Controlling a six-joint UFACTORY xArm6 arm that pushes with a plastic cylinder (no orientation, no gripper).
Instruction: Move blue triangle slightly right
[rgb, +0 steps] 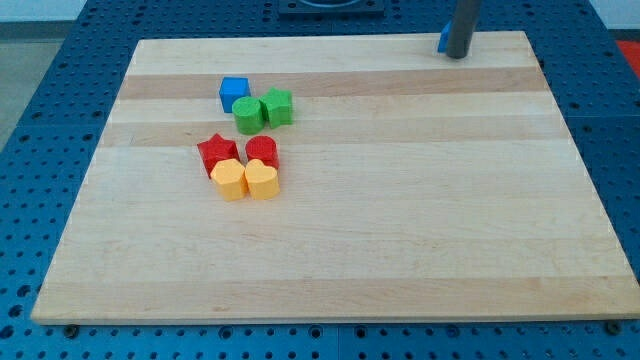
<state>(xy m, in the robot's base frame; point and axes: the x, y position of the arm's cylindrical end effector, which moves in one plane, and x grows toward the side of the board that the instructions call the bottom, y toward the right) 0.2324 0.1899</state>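
Up at the view's top right, my tip (456, 55) sits on the pale wooden counter (400, 220), the dark grey rod rising straight out of frame above it. Just against the rod's left side peeks a small blue block (440, 42), mostly hidden behind the rod, so its shape cannot be made out; it looks to be touching or nearly touching the rod, right at the counter's far edge. There are no fingers on this rod at all, so there is nothing to report as apart or together. Over on the view's left half, well apart from my tip, two clusters sit. The upper one has a blue cube-like block (233, 92) at the top left, with a green rounded block (248, 115) just below it and a green star-like block (278, 106) pressed to that one's right. Just below, the second cluster packs four blocks tight: a red star-shaped block (217, 153) on the left, a red rounded block (262, 152) beside it, a yellow hexagon-like block (230, 179) in front, and a yellow heart-shaped block (262, 180) touching its right side. Around the counter runs a blue perforated base (60, 60). No containers are on show.
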